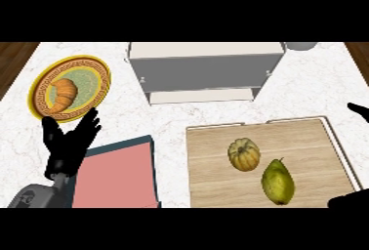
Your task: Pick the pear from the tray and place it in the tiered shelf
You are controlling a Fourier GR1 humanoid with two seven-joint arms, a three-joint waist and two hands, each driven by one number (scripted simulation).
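Pear lies nearer our right hand

On the pale wooden tray (209, 195), the yellow-green pear (278, 182) lies just right of the ribbed orange squash (244, 154), stem pointing away from us. Our right hand (351, 198) shows beside it, fingers unreadable; our left hand (70, 138) rests open, well left of the tray. The white tiered shelf (204, 68) stands beyond.

The left hand (69, 141) is all matte black, with slim segmented fingers and a chunkier palm block, kinda glove-like. It sits on a grey forearm (32, 196) that's rounded and smooth, with a circular ring detail on the casing near the wrist. The right hand (359, 111) is the same flat black, but only dark bits poke in at the edge, so no detail there.
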